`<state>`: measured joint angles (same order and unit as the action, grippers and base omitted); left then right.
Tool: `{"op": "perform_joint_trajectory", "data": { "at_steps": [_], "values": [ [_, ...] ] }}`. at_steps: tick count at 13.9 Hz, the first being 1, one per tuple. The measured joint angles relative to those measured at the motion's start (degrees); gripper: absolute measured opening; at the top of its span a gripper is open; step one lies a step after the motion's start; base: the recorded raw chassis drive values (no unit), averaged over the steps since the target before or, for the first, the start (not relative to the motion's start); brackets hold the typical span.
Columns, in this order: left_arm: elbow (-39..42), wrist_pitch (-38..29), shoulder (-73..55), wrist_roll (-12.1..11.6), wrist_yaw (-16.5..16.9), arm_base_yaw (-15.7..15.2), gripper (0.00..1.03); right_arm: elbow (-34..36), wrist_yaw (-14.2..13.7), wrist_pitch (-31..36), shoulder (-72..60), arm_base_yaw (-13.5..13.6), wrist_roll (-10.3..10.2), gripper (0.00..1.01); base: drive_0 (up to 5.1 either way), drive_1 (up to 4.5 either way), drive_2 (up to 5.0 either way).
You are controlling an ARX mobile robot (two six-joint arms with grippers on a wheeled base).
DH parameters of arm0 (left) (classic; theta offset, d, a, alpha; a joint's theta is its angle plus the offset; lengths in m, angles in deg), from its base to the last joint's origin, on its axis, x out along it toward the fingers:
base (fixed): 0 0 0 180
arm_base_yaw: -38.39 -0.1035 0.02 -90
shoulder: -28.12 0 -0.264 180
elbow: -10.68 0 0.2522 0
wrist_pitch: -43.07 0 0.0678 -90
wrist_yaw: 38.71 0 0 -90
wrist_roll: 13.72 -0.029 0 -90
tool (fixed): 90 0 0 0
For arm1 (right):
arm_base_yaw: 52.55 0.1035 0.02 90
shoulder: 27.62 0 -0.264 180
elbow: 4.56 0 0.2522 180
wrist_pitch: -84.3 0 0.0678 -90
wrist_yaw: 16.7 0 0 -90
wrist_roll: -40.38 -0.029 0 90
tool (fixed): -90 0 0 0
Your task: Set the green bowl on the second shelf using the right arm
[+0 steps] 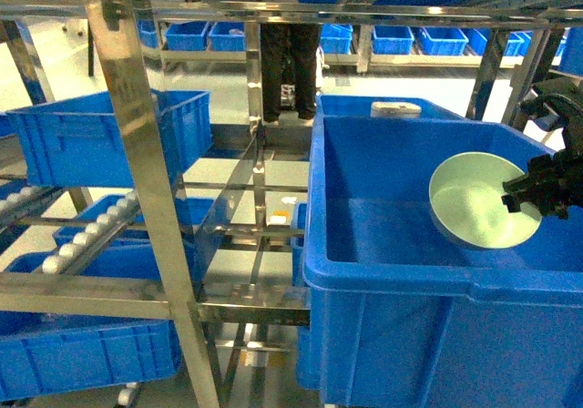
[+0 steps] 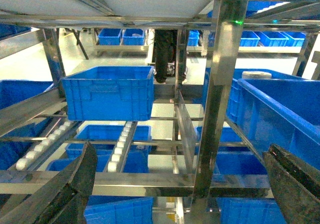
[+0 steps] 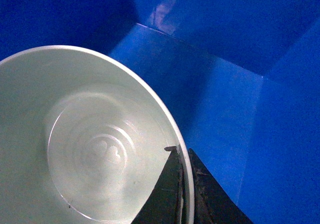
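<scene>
green bowl, pale mint, smooth, tilted, rim pinched by right claw

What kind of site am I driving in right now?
Probably a warehouse or parts store: steel racks with white roller rails, many blue crates, and more shelving behind. The right gripper holds the green bowl over a crate.

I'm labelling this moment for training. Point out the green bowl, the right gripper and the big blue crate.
green bowl point(image 1: 478, 198): head view, inner floor.
right gripper point(image 1: 528, 194): head view, fingertips clamping the bowl's rim.
big blue crate point(image 1: 392, 335): head view, front wall.
</scene>
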<state>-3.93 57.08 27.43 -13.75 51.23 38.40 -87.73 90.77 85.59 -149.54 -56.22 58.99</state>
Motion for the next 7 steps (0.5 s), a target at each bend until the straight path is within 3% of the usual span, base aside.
{"op": "perform_joint_trajectory", "data": {
  "at_steps": [2, 5, 7],
  "values": [
    [0.00, 0.02, 0.00, 0.00, 0.00, 0.00, 0.98, -0.07, 0.74, 0.13, -0.76, 0.35, 0.04, 0.04, 0.0, 0.00, 0.0],
    [0.00, 0.02, 0.00, 0.00, 0.00, 0.00, 0.98, 0.50, 1.25, 2.38, -0.72, 1.05, -0.50, 0.42, 0.0, 0.00, 0.0],
    [0.00, 0.02, 0.00, 0.00, 0.00, 0.00, 0.98, 3.82, 0.07, 4.55, 0.63, 1.95, -2.25, 0.68, 0.0, 0.00, 0.0]
  ]
}}
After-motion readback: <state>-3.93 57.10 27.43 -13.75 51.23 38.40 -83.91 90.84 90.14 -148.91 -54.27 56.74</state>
